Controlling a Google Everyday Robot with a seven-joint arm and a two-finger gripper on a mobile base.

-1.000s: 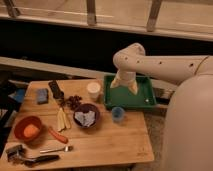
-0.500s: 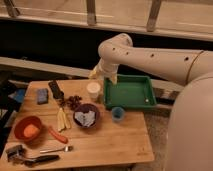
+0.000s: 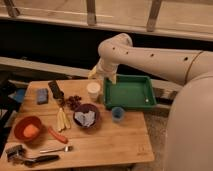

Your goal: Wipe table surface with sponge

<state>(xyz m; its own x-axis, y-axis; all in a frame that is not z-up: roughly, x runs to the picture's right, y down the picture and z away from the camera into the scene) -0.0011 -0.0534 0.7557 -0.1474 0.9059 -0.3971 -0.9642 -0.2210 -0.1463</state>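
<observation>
The sponge (image 3: 42, 95), a small grey-blue block, lies on the wooden table surface (image 3: 110, 142) near its back left corner. My gripper (image 3: 102, 76) hangs from the white arm above the table's back edge, just behind the white cup (image 3: 93, 90) and at the left end of the green tray (image 3: 129, 93). Its two yellowish fingers stand apart with nothing between them. The gripper is well to the right of the sponge and not touching it.
A black-handled tool (image 3: 56, 91) lies right of the sponge. A dark bowl (image 3: 86, 116), a small blue cup (image 3: 117, 114), an orange bowl (image 3: 28, 129), yellow strips (image 3: 62, 119), a red-orange stick (image 3: 57, 135) and utensils (image 3: 30, 156) stand on the table.
The arm has swung left, from above the green tray to the table's back edge behind the white cup. The sponge and other objects have not moved.
</observation>
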